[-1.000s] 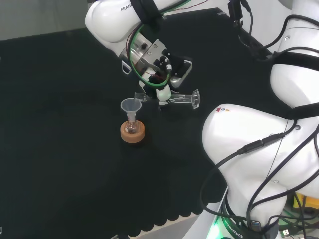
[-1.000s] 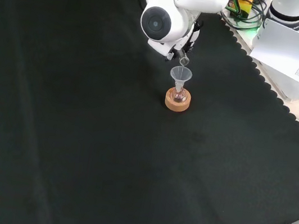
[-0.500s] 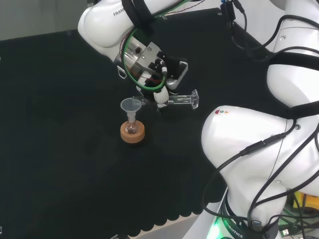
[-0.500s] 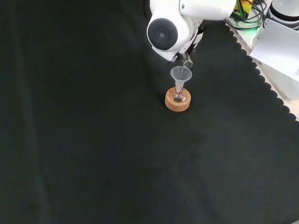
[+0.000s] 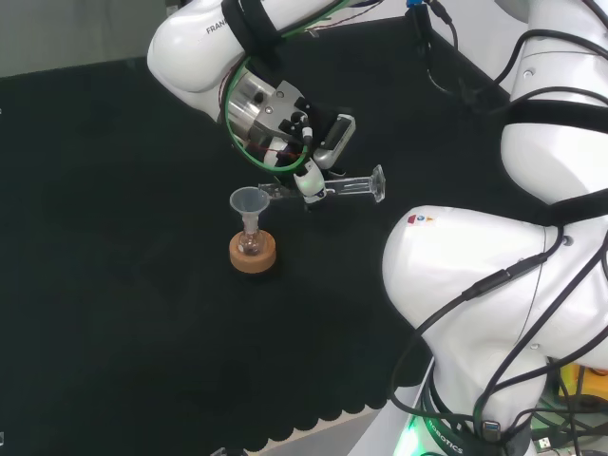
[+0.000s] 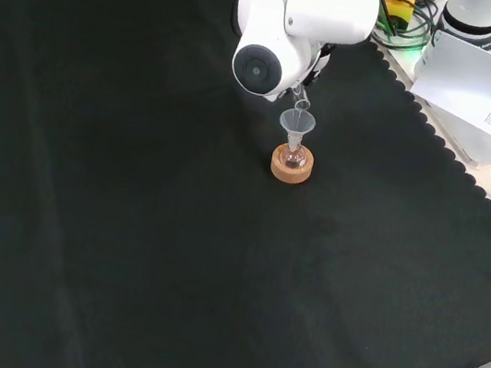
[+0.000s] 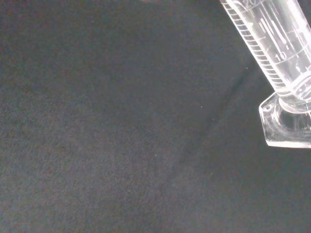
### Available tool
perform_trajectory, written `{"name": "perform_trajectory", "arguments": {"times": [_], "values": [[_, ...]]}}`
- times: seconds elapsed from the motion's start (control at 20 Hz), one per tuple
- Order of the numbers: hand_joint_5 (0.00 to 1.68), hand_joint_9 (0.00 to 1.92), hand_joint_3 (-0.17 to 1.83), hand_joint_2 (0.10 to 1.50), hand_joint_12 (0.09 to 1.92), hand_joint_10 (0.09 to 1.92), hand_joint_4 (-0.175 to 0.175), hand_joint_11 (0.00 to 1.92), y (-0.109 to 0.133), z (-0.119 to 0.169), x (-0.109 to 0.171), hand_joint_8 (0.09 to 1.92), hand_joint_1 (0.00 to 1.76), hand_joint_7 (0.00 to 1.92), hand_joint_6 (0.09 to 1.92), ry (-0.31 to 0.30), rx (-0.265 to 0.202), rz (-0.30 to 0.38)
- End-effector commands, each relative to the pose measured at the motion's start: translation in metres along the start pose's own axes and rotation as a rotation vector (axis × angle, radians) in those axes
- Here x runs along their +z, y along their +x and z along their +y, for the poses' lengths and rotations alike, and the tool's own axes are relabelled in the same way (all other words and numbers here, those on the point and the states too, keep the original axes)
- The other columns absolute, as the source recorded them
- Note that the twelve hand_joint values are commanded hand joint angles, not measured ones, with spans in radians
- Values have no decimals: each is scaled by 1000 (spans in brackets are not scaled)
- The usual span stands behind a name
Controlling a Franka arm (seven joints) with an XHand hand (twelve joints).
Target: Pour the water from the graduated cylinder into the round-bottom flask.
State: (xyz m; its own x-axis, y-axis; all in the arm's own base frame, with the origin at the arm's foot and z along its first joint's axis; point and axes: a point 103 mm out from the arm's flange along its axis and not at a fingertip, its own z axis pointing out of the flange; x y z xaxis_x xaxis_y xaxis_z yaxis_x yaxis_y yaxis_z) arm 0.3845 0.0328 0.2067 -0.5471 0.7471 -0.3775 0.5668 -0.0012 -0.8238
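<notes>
A small round-bottom flask (image 5: pixel 251 243) sits in a cork ring stand (image 5: pixel 253 255) with a clear funnel (image 5: pixel 249 202) in its neck. In the front view the same flask (image 6: pixel 293 157), stand (image 6: pixel 291 166) and funnel (image 6: pixel 297 121) show below the arm's white link. The hand (image 5: pixel 309 173) is shut on a clear graduated cylinder (image 5: pixel 332 186), held about level, a little above the cloth. Its mouth end reaches the funnel's rim and its foot points right in the head view. The cylinder's graduated tube and foot (image 7: pixel 284 73) show large in the wrist view.
Black cloth (image 6: pixel 127 221) covers the bench, with a scalloped edge at the right in the front view. The arm's big white links (image 5: pixel 494 285) stand at the right of the head view. A white link with a round grey cap (image 6: pixel 264 66) hangs just above the funnel in the front view.
The wrist has turned, raising the cylinder's foot slightly so that the tube tips further toward the funnel. Flask, funnel and stand have stayed in place.
</notes>
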Motion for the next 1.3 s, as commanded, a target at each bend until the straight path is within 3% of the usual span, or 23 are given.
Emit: {"name": "perform_trajectory", "arguments": {"times": [0.05, 0.2, 0.3, 0.5, 0.7, 1.3], "values": [[979, 1424, 5, 1119, 701, 87, -175, 1286, -2, -4, -3, 462, 1157, 1178, 1016, -9, 13, -12], [979, 1424, 5, 1120, 698, 87, -175, 1286, -2, -5, -4, 406, 1155, 1201, 1017, -9, 15, -21], [977, 1424, 11, 1110, 693, 87, -175, 1288, -2, -6, -6, 777, 1221, 1077, 1006, -2, 17, -29], [978, 1423, 11, 1117, 702, 87, -175, 1282, -2, -6, -8, 518, 1161, 1155, 1017, 6, 26, -44], [978, 1422, 10, 1118, 699, 87, -175, 1284, -2, -7, -10, 409, 1155, 1198, 1018, 6, 30, -49], [978, 1422, 9, 1118, 697, 87, -175, 1284, -1, -6, -14, 366, 1154, 1212, 1017, 6, 46, -79]]}}
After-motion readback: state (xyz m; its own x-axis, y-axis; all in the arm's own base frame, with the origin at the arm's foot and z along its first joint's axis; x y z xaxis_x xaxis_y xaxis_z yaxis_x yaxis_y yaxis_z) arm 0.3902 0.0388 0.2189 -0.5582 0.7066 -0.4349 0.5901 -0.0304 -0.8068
